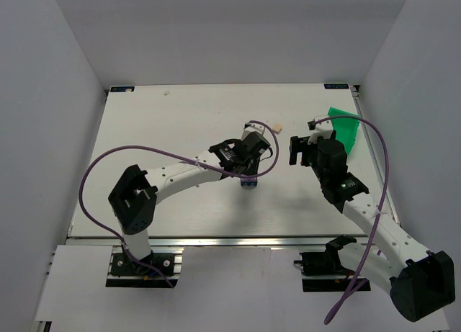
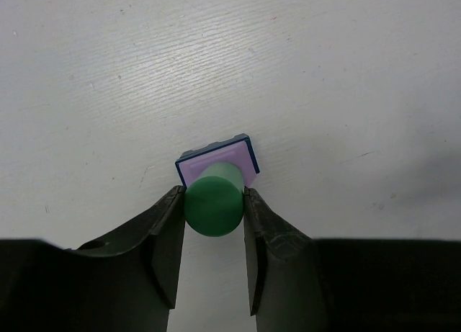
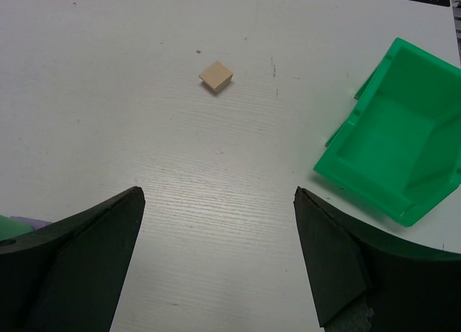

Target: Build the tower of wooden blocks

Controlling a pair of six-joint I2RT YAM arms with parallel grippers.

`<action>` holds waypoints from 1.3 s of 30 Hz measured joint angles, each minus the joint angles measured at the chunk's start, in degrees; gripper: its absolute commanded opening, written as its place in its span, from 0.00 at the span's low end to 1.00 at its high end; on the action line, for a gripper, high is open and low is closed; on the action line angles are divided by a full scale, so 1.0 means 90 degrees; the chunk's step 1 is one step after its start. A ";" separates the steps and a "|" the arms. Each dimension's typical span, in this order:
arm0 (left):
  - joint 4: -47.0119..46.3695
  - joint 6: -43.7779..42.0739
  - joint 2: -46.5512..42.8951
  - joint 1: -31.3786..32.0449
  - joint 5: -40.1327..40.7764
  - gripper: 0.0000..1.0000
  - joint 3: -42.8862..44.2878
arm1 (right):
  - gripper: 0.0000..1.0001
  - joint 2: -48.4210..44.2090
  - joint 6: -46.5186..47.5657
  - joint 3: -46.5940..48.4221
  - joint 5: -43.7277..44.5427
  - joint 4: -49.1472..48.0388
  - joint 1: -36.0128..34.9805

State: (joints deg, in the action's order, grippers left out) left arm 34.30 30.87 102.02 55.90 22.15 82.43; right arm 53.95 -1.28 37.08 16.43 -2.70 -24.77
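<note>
A mint green cylinder block stands on end on a lilac purple block. That block lies on a dark blue block, and together they make a small tower at the table's middle. My left gripper is shut on the green cylinder, with a finger pressed against each side of it. In the top view the left gripper hangs right over the tower. A cream block lies alone on the table beyond my right gripper, which is open and holds nothing. The cream block also shows in the top view.
A bright green plastic bin lies tipped on its side at the right. In the top view the bin is near the table's right edge, just beyond the right gripper. Grey walls enclose the table on three sides.
</note>
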 measured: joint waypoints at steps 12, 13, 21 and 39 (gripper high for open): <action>0.0005 -0.0002 0.0000 0.0024 0.0073 0.05 0.0000 | 0.89 0.0000 0.0017 0.0000 -0.0002 0.0000 0.0000; 0.0007 -0.0005 0.0000 0.0029 0.0090 0.06 0.0002 | 0.89 0.0000 0.0017 0.0000 -0.0002 0.0000 0.0000; -0.0012 -0.0095 0.0024 0.0078 0.0134 0.23 0.0010 | 0.89 0.0000 0.0019 0.0000 -0.0010 0.0000 0.0000; -0.0027 -0.0168 0.0073 0.0104 0.0211 0.28 0.0063 | 0.89 0.0000 0.0022 -0.0002 -0.0058 -0.0002 0.0000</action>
State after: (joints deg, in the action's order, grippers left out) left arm 34.06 29.36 102.67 56.84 24.05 83.00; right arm 53.95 -1.08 37.06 15.90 -2.72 -24.77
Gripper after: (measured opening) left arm 0.442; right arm 0.895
